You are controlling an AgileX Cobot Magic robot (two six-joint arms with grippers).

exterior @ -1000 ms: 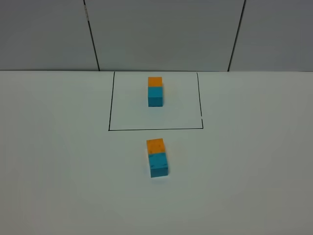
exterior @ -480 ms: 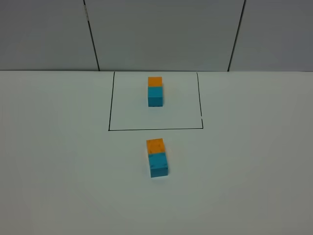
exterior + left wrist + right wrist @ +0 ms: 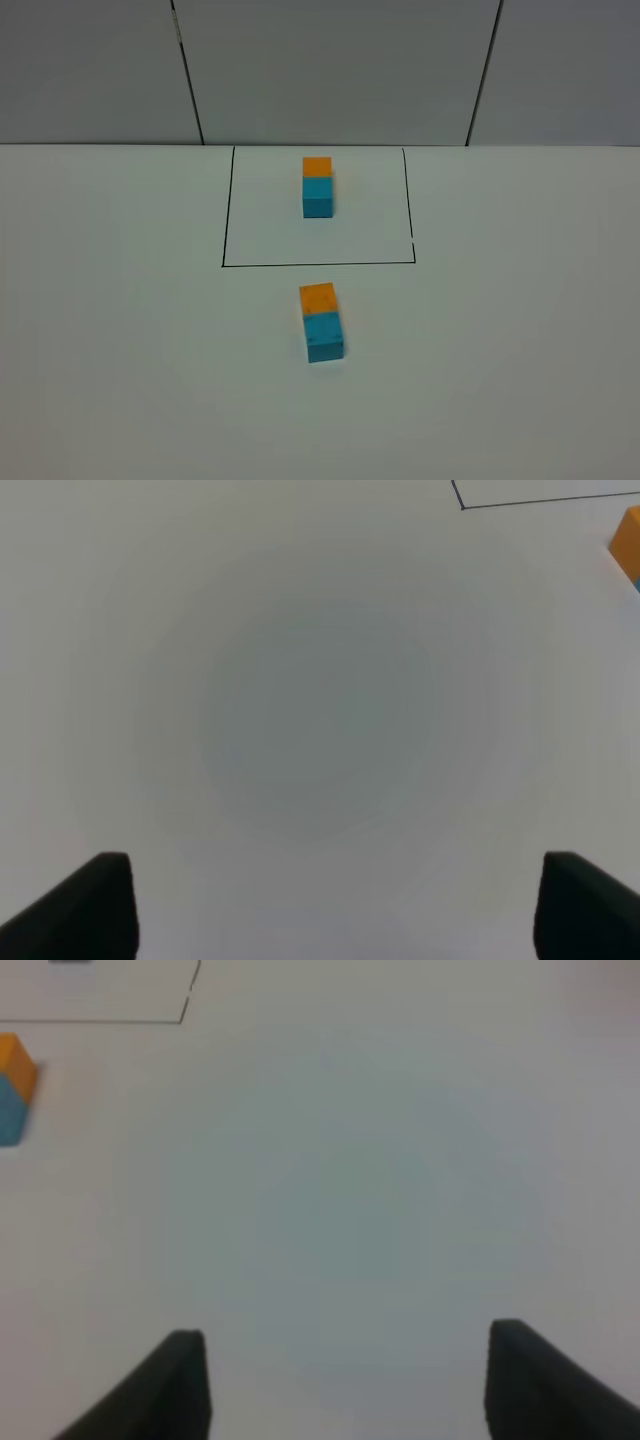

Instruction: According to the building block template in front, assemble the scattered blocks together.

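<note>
- Orange cube [image 3: 318, 297] and teal cube [image 3: 324, 336] lay touching in a row on the table [image 3: 520, 340], just outside the black frame [image 3: 318, 264], matching the template [image 3: 317, 186], so the assembly looked done.
- Left gripper [image 3: 330, 905] and right gripper [image 3: 345, 1380] hung with jaws apart, empty, well away to either side of the pair.

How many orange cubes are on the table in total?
2. One orange cube sits inside the drawn black frame, joined to a teal cube. The other orange cube lies nearer the camera, outside the frame, touching the second teal cube. Nothing seems hidden.
</note>
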